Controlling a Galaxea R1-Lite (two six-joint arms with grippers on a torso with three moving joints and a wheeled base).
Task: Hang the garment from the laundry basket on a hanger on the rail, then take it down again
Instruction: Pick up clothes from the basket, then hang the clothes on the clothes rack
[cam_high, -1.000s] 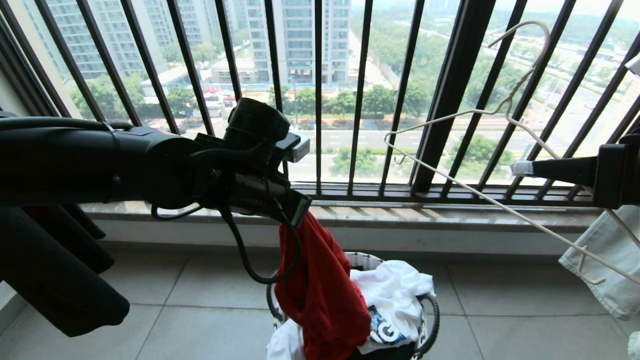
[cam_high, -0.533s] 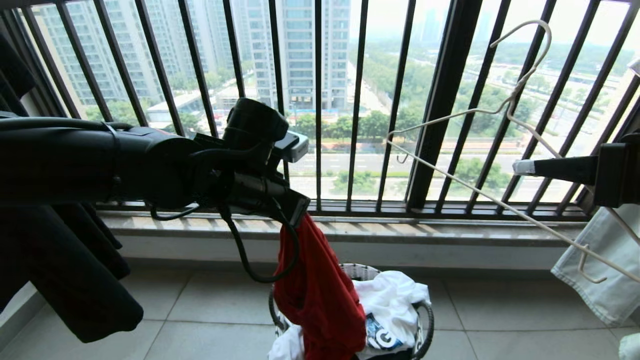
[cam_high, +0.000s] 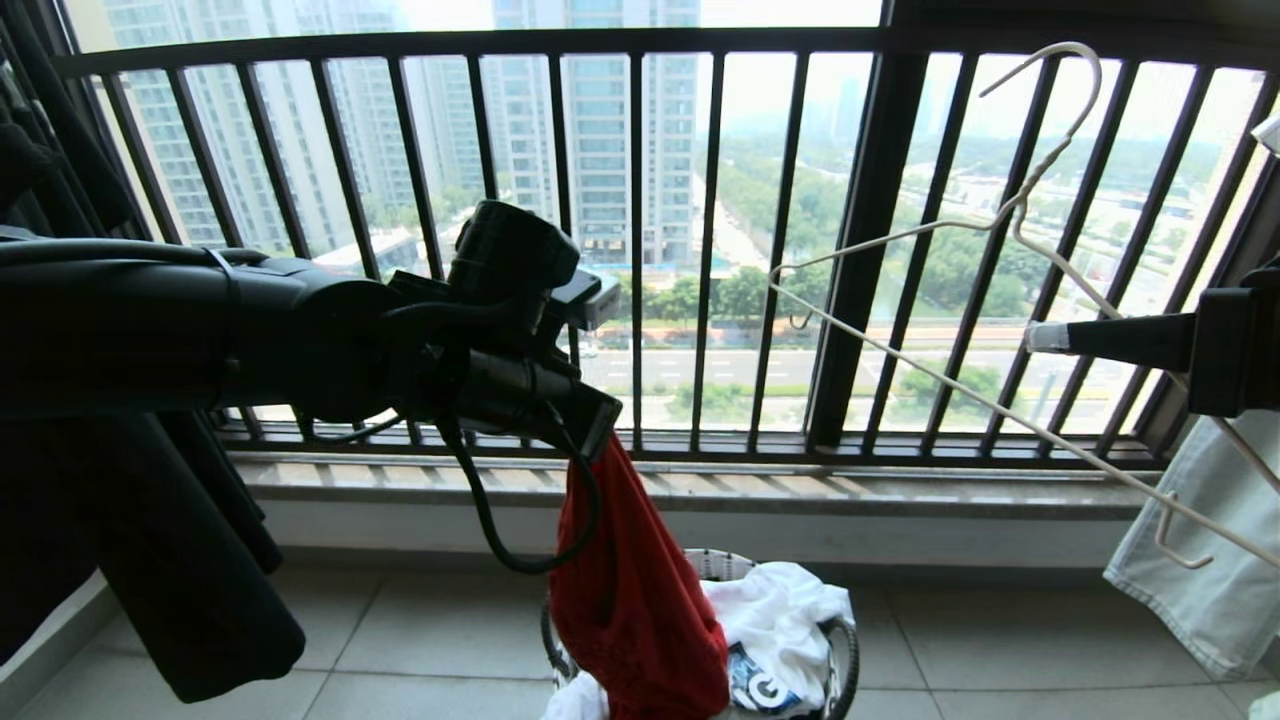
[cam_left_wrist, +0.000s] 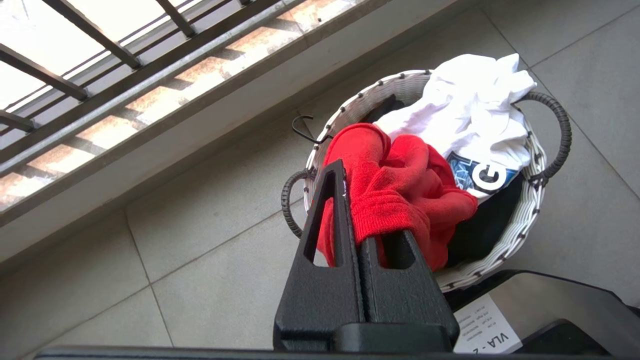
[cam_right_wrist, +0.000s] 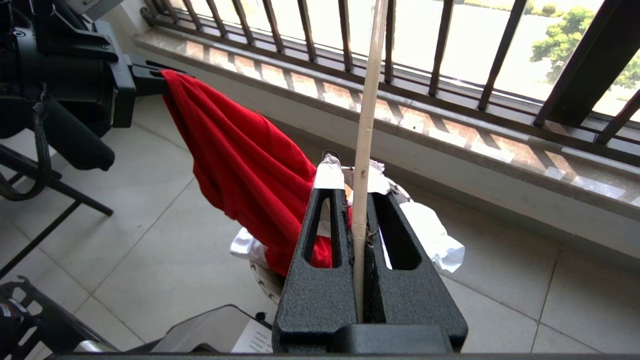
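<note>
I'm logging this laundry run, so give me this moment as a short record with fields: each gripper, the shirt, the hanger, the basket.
left gripper: shut on the red T-shirt, held up above the basket
right gripper: shut on the wire hanger, out to the right in front of the window bars
red T-shirt: bunched, hanging from the left gripper, lower end reaching the basket
wire hanger: tilted, bare, hook uppermost
laundry basket: on the tiled floor, a white garment still inside
rail: not in view
</note>
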